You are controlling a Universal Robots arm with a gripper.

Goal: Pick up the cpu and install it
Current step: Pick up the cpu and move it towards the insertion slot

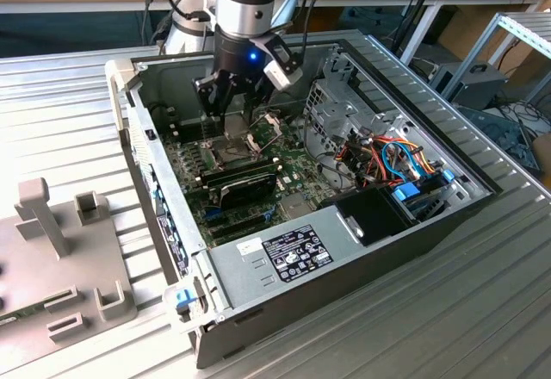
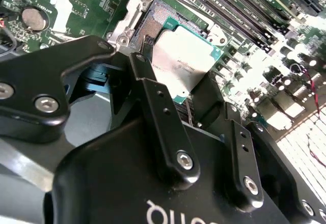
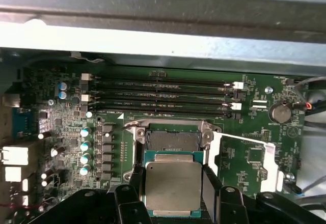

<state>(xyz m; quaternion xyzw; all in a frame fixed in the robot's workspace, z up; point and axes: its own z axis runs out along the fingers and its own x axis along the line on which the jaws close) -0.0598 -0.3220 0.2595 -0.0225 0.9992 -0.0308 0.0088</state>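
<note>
Ribbed grey metal forms the worktop [image 1: 482, 310], on which an open computer case [image 1: 344, 280] lies with its interior facing upward. A grey moulded fixture [image 1: 52, 258] rests on the worktop at the exterior view's left, apart from the case. The robot arm [image 1: 245, 0] reaches down into the far part of the case, above the green circuit board [image 1: 297, 177]. At its end the black claw [image 1: 227, 114] hangs close over the board. In the first wrist view, four long dark memory slots [image 3: 163, 94] run side by side beyond the square socket [image 3: 172, 140], whose metal frame stands open. The claw is clenched on the cpu [image 3: 173, 183]: black fingers [image 3: 210, 183] press against two opposite edges of the chip. In the second wrist view the cpu [image 2: 186, 61], silvery top showing, sits slightly tilted just over the socket and partly overlapping it, not seated in it. A round coin battery [image 3: 279, 113] lies on the board, well apart from the socket.
</note>
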